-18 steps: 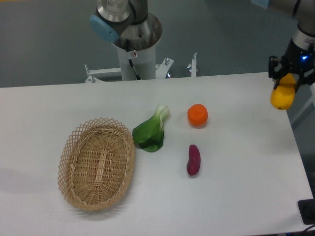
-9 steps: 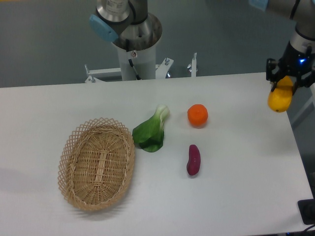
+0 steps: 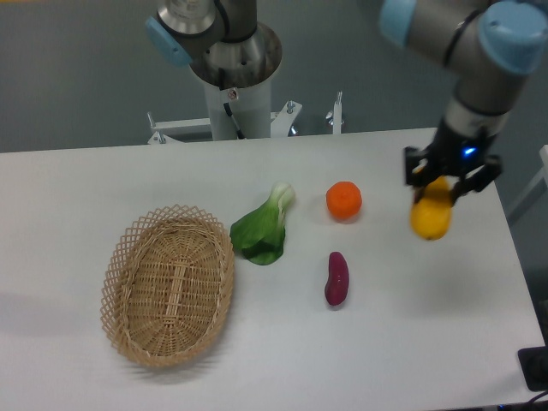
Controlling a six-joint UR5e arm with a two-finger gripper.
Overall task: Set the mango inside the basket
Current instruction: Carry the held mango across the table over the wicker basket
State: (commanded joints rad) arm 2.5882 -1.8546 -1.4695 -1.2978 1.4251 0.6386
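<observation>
My gripper [image 3: 444, 186] is shut on the mango [image 3: 431, 216], a smooth yellow-orange fruit that hangs below the fingers over the right part of the table, right of the orange. The oval tan wicker basket [image 3: 128, 257] lies at the left front of the table, far from the gripper, with nothing inside it.
A round orange [image 3: 343, 200] sits just left of the held mango. A dark purple sweet potato [image 3: 336, 278] lies in front of it. A green leafy bok choy [image 3: 264, 229] rests beside the basket's right rim. The arm's base column [image 3: 233, 81] stands behind the table.
The gripper has carried the mango leftward from the table's right edge to a spot just right of the orange, and slightly lower.
</observation>
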